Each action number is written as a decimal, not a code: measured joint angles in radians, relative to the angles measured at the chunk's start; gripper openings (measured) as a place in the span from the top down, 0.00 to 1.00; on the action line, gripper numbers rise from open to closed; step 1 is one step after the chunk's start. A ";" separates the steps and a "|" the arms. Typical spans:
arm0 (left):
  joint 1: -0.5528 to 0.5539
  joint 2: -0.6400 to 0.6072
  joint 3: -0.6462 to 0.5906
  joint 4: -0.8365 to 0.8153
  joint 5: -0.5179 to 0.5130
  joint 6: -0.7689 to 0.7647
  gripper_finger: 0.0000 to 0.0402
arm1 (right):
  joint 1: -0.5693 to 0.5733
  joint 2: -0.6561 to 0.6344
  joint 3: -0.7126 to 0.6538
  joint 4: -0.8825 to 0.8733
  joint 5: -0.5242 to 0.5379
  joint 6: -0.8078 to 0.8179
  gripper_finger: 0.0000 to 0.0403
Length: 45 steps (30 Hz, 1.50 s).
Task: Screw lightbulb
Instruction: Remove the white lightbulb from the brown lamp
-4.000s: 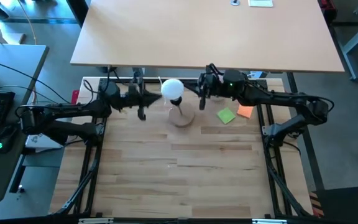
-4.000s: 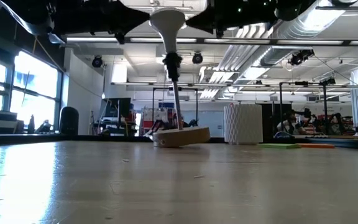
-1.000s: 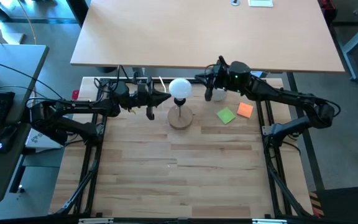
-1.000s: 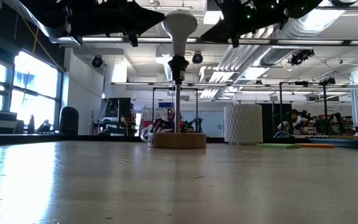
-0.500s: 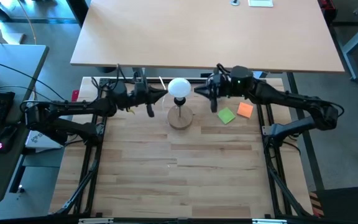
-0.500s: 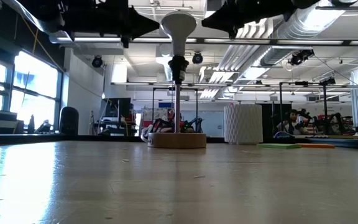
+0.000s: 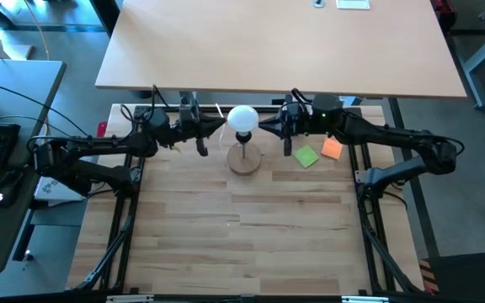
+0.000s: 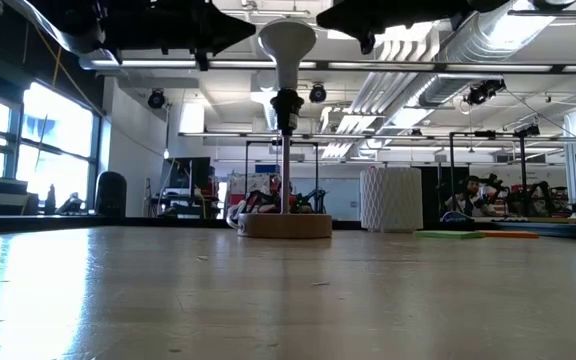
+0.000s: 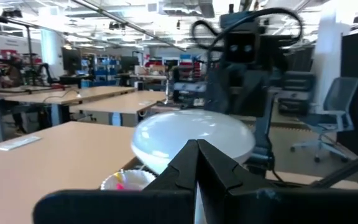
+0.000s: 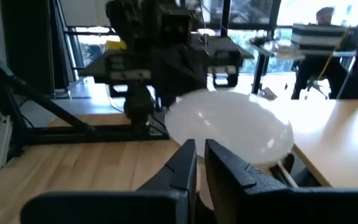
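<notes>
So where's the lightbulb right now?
In the high view the lightbulb sits on top of the wooden stand at the table's far edge, between the left gripper and right gripper.

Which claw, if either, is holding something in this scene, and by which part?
Neither. The left claw and right claw flank the lightbulb, both nearly shut and empty; it stands in its socket.

A light wooden table (image 7: 242,236) held a round wooden lamp stand (image 7: 245,160), a green note (image 7: 306,156) and an orange note (image 7: 333,149).

The lightbulb (image 7: 243,119) sits atop its stand (image 7: 245,159), between left end effector (image 7: 218,130) and right end effector (image 7: 265,126).
</notes>
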<state>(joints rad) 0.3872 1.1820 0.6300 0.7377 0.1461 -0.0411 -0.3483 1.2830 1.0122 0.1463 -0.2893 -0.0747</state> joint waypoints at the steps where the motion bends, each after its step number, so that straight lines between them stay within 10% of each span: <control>1: -0.006 0.000 0.000 0.001 0.001 0.000 1.00 | -0.005 0.007 0.000 0.001 0.000 0.007 0.93; 17: -0.101 -0.001 0.000 -0.022 0.001 -0.012 1.00 | -0.143 0.064 0.000 0.074 0.166 -0.001 0.93; 25: -0.017 0.008 -0.001 -0.182 -0.163 0.050 1.00 | -0.131 0.025 0.000 -0.040 -0.044 -0.053 0.93; 32: 0.098 0.082 -0.001 0.028 0.063 0.042 1.00 | -0.055 0.030 0.000 -0.004 -0.082 -0.061 0.93; 45: 0.056 0.172 -0.001 0.153 0.178 0.042 1.00 | -0.046 0.070 0.000 0.038 0.016 -0.063 0.93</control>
<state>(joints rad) 0.4437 1.3539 0.6290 0.8911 0.3237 0.0013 -0.3944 1.3533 1.0122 0.1841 -0.2728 -0.1374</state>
